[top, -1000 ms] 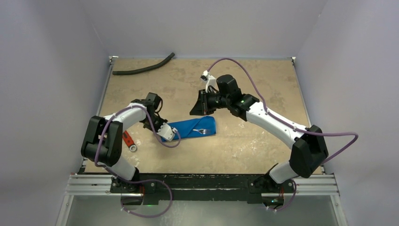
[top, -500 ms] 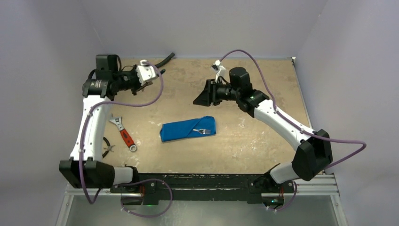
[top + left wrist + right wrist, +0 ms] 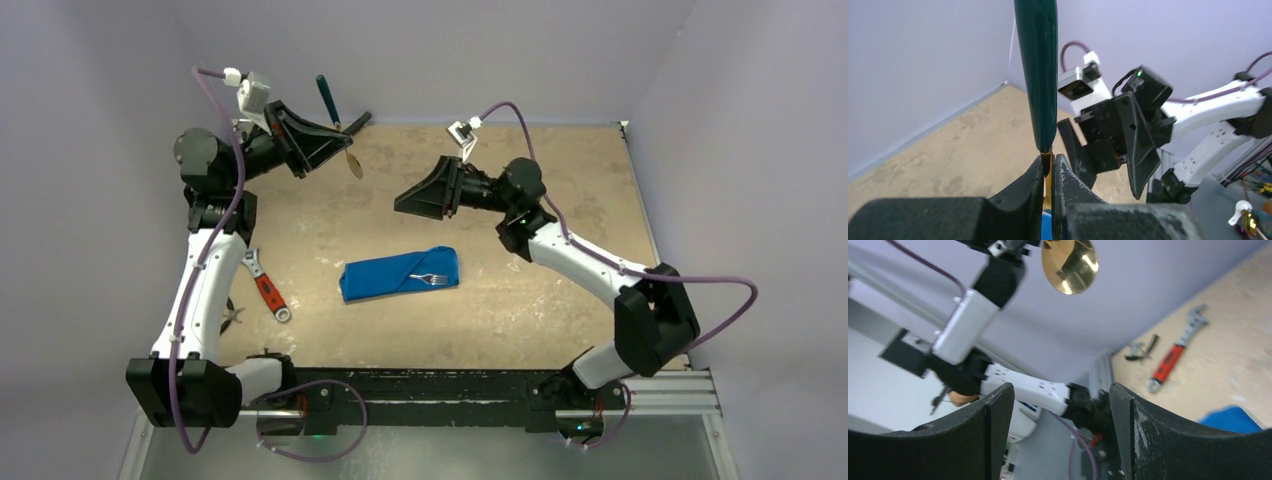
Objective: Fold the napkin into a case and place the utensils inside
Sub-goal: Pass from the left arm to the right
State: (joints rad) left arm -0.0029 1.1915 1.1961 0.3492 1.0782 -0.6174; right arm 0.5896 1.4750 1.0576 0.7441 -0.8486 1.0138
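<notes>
The napkin (image 3: 398, 276) lies folded into a narrow blue case at mid-table, and the silver fork (image 3: 432, 278) rests on its right end. High at the back left, my left gripper (image 3: 338, 134) is shut on the spoon's gold neck (image 3: 1048, 162). The spoon's dark teal handle (image 3: 1038, 75) points up and its gold bowl (image 3: 353, 165) hangs below. My right gripper (image 3: 408, 200) is in the air to the right of the spoon, facing it, open with nothing between its fingers (image 3: 998, 410). The gold bowl (image 3: 1070, 262) shows above them in the right wrist view.
A red-handled wrench (image 3: 268, 290) and black pliers (image 3: 232, 315) lie on the table's left side. A black hose (image 3: 358, 120) lies at the back edge, mostly hidden behind my left gripper. Pale lavender walls close in the back and both sides.
My left arm left the napkin's left end, swung to the back left and now holds the spoon up in the air. My right gripper opened and turned toward it.
</notes>
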